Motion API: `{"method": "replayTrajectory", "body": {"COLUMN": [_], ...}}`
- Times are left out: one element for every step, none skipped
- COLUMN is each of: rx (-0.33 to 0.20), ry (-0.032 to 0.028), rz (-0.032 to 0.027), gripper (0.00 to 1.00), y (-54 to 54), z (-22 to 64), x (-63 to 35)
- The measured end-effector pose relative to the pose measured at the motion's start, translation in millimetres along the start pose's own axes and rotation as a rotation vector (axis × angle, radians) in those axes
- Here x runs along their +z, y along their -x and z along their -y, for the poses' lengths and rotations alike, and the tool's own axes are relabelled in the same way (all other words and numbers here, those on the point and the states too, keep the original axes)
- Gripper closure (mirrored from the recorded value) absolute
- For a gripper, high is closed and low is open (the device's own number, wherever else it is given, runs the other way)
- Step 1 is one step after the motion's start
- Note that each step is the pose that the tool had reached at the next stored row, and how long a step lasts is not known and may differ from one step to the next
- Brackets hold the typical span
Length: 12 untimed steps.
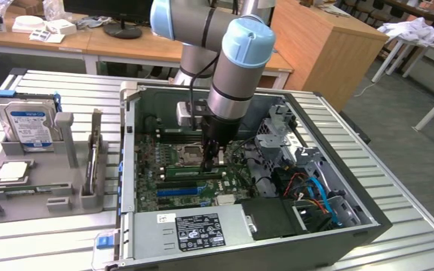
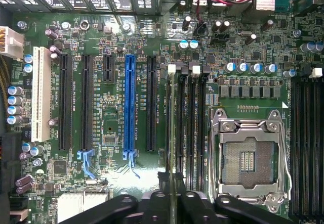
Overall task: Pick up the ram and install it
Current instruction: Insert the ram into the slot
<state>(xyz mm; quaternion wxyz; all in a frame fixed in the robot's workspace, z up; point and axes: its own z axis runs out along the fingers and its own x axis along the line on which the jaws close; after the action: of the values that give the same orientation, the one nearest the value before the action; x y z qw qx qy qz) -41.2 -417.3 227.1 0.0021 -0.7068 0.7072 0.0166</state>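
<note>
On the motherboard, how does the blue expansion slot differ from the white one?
The blue slot is narrow, the white slot broader. The blue slot lies between black slots; the white slot ends the row. The blue slot has a blue latch at one end; the white slot shows none. Both are long, empty and parallel.

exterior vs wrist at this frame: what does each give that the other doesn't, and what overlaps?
Exterior: the arm, the open case, the hard drive in a holder outside it, the power supply.
Wrist: the white slot, capacitors, and the ram edge-on alongside the memory slots.
Both: the gripper holding the ram over the board, the CPU socket, the blue slot.
</note>
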Motion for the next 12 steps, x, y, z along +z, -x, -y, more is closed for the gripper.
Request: {"method": "replayTrajectory", "body": {"rx": [0.000,0.000,0.000,0.000,0.000,0.000,0.000,0.000,0.000,0.000,0.000,0.000], "ry": [0.0000,0.0000,0.0000,-0.0001,-0.0001,-0.0001,0.0000,0.0000,0.0000,-0.0001,-0.0001,-0.0001], "rz": [0.0000,0.0000,0.0000,0.0000,0.0000,0.0000,0.0000,0.0000,0.0000,0.0001,0.0001,0.0000], "gripper": [0.82,0.82,0.75,0.75,0.75,0.75,0.75,0.75,0.75,0.75,0.75,0.75], "y": [0.0,0.0,0.0,0.0,0.0,0.0,0.0,0.0,0.0,0.0,0.0,0.0], "z": [0.0,0.0,0.0,0.0,0.0,0.0,0.0,0.0,0.0,0.0,0.0,0.0], "x": [0.0,0.0,0.0,0.0,0.0,0.0,0.0,0.0,0.0,0.0,-0.4,-1.3]}}
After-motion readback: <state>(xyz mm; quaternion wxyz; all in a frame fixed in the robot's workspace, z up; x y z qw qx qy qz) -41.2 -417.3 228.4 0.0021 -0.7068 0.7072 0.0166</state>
